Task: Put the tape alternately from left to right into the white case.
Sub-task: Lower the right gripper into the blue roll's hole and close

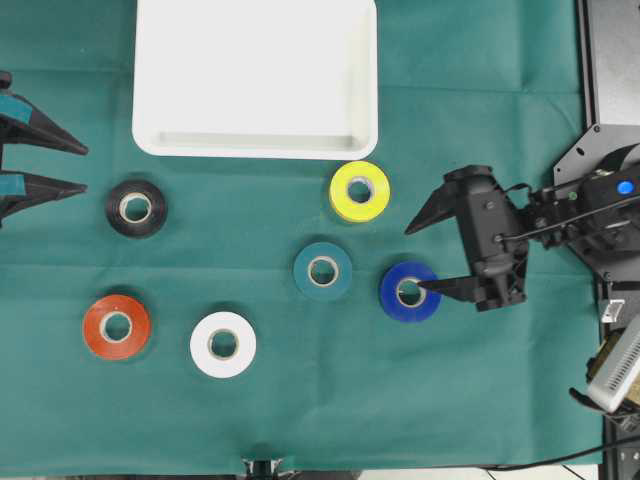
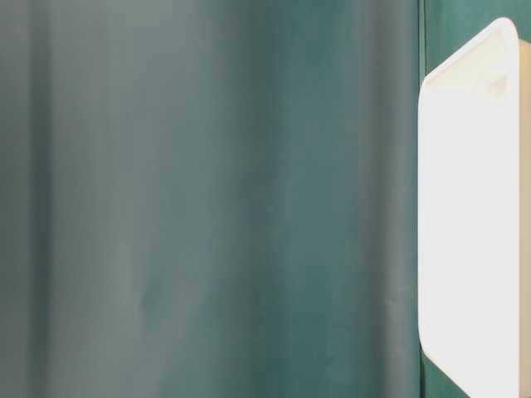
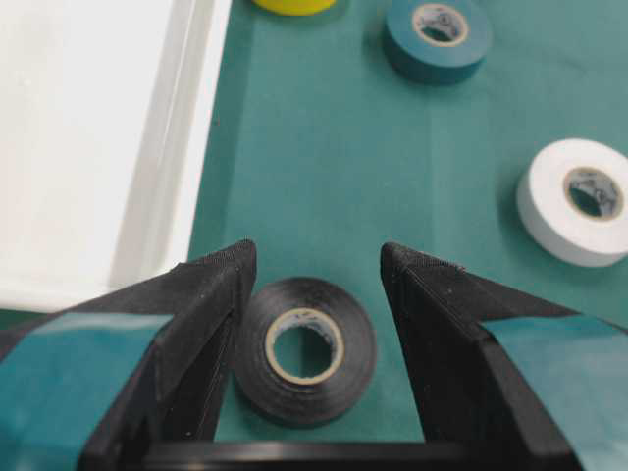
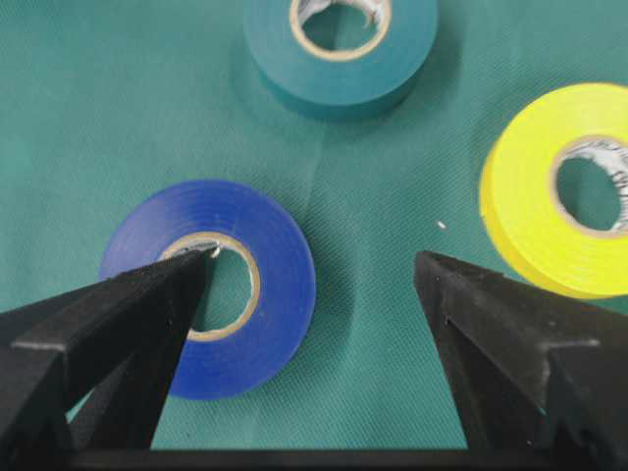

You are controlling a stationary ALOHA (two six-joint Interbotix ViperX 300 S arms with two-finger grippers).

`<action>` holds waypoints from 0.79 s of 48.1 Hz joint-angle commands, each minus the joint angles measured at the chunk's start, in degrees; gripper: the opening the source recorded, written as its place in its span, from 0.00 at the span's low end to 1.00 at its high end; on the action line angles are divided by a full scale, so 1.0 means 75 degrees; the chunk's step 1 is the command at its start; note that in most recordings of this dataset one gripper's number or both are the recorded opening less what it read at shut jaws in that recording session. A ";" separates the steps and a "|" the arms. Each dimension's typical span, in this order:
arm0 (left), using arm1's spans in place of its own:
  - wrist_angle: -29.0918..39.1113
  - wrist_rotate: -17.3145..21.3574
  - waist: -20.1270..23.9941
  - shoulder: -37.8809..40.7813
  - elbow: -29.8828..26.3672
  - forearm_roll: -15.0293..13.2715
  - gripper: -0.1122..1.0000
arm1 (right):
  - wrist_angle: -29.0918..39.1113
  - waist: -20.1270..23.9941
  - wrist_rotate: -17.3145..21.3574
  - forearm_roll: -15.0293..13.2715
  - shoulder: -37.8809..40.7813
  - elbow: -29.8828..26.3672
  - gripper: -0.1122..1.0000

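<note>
Right claw point(image 1: 421, 258) open, one finger tip over the core of the blue tape roll point(image 1: 409, 291), lower right of overhead frame. Left claw point(image 3: 312, 263) open, the black tape roll point(image 3: 305, 348) ahead of and below its fingers. Rolls look light, stiff, smooth-sided; pinching rim through core seems best; white case point(image 1: 256, 146) empty, upper centre.

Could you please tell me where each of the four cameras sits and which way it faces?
Overhead: above, looking down at white case, six rolls, left gripper, right gripper.
Table-level: low beside the case, mostly blurred green cloth; no robot.
Left wrist: behind open fingers, facing black roll.
Right wrist: behind open fingers, one over blue roll.
Both wrists share the teal roll.
</note>
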 commanded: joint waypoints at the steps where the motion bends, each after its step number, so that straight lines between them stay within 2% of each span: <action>1: -0.0082 0.0012 0.0012 0.0012 -0.0082 0.0000 0.62 | -0.0059 0.0059 0.0023 0.0000 0.0281 -0.0293 0.70; 20: -0.0070 0.0012 0.0012 0.0012 -0.0035 0.0012 0.62 | 0.0082 0.0176 0.0117 0.0000 0.1441 -0.0750 0.70; 38: -0.0082 0.0000 0.0012 0.0012 -0.0023 0.0000 0.62 | 0.0305 0.0176 0.0398 -0.0012 0.1641 -0.0762 0.70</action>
